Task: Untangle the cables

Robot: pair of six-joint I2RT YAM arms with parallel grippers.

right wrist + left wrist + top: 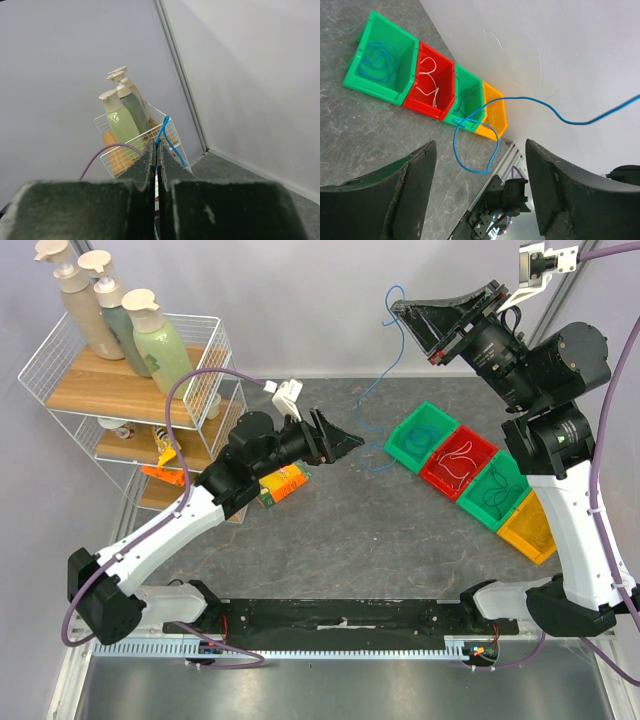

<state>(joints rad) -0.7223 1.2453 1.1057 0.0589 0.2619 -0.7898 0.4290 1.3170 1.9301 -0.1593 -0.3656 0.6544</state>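
Blue cable [520, 98]: it hangs as one loose strand from the raised right gripper. Its lower end curls in the air well above the table [330, 540], just beside the end green bin [375, 20]. The tip does not touch the tabletop.
Right gripper [156, 147]: you have it pinched tight on the cable's upper end, high above the far side of the table.
Left gripper [345, 442]: its jaws stand wide apart with nothing between them. It hovers well above the table, pointed at the hanging strand.
Sorted cables: a blue coil [377, 62] lies in the end green bin and white cables [431, 75] lie in the red bin [420, 100] next to it.
Step in hand: this looks like delivery of a freed strand, since nothing else clings to it.
Next move: probably carry the cable over the end green bin, which already holds blue. Lower it until the slack settles inside, then let go. Watch that the springy tail does not hook a bin rim.
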